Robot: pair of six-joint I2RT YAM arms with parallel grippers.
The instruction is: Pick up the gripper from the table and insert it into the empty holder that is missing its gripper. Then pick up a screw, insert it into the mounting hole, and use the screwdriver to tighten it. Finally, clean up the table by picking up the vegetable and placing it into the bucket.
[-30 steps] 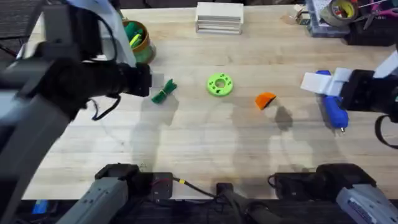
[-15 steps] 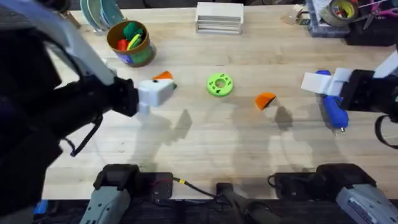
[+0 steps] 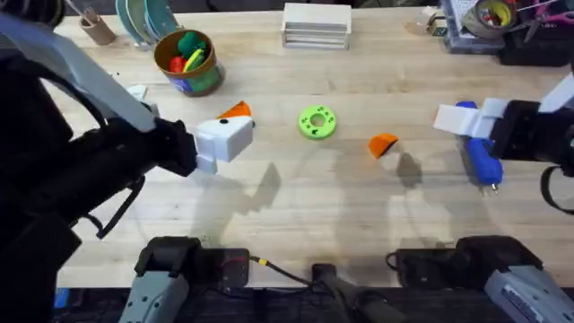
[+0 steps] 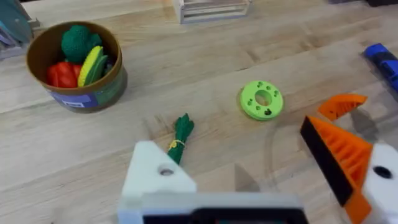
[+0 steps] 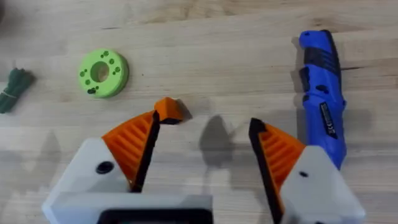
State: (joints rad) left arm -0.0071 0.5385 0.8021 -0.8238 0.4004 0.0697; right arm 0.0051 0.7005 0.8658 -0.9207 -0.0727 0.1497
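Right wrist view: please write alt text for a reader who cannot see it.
The open right gripper hovers over a wooden table, a loose orange gripper just beyond its fingers. A blue screwdriver lies to one side, a green disc to the other.

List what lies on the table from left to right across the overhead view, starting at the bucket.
bucket → green vegetable → green ring disc → loose orange gripper → screwdriver, beside the right arm.
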